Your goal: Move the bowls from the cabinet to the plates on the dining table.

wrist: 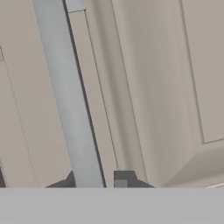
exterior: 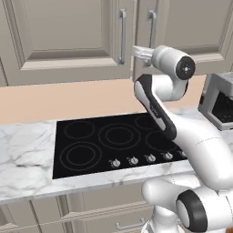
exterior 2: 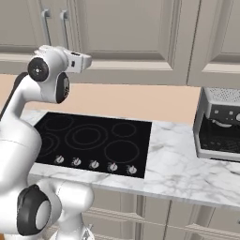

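The arm is stretched up from the base and over the black cooktop (exterior: pixel 113 141) to the wall cabinet (exterior: pixel 63 41), whose doors are both closed, so the bowls must be shut away inside, out of sight; no plates or dining table are in front of me either. The gripper (wrist: pixel 94 177) sits at the lower end of the right door's metal handle (wrist: pixel 70 100), its two dark fingertips (wrist: pixel 124 178) drawn in tight on either side of the bar, clamped on it. That hold makes sense to me: the door has to swing open before any bowl can be reached. The coffee machine (exterior 2: pixel 219 124) stands well off to the right on the marble counter (exterior 2: pixel 178 164).
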Motion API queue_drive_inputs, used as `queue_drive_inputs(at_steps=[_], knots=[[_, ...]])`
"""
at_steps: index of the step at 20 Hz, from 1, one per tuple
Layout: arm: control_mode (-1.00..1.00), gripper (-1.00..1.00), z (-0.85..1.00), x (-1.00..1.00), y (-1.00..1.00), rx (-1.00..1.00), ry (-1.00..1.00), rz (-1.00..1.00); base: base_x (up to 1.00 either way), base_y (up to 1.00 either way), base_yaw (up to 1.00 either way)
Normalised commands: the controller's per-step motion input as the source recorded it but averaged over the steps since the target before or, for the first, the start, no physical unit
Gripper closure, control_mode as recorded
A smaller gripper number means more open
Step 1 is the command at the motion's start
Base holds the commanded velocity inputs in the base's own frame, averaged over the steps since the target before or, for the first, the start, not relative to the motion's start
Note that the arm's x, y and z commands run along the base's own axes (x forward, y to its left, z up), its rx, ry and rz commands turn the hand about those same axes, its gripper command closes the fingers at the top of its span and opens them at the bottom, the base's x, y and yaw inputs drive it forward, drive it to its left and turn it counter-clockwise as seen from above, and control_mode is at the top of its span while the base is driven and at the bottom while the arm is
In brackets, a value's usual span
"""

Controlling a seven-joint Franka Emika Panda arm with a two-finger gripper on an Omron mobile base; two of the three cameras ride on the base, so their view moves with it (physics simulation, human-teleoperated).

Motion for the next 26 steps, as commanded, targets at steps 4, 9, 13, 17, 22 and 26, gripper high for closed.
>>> queue_drive_inputs(at_steps=[4,9,13,17,22,26], knots=[[-1.00,1.00,0.51,-0.41,-0.46,0.05,-0.01,0.02,0.00,0.00,0.00],[-1.00,1.00,0.57,-0.44,-0.53,0.03,0.00,0.03,0.00,0.00,0.00],[-1.00,1.00,0.52,-0.53,-0.57,0.00,-0.01,0.06,0.00,0.00,0.00],[-1.00,1.00,0.48,-0.59,-0.61,0.00,-0.01,0.06,0.00,0.00,0.00],[-1.00,1.00,0.44,-0.62,-0.63,0.00,0.00,0.05,0.00,0.00,0.00],[-1.00,1.00,0.40,-0.65,-0.63,0.00,0.00,0.03,0.00,0.00,0.00]])
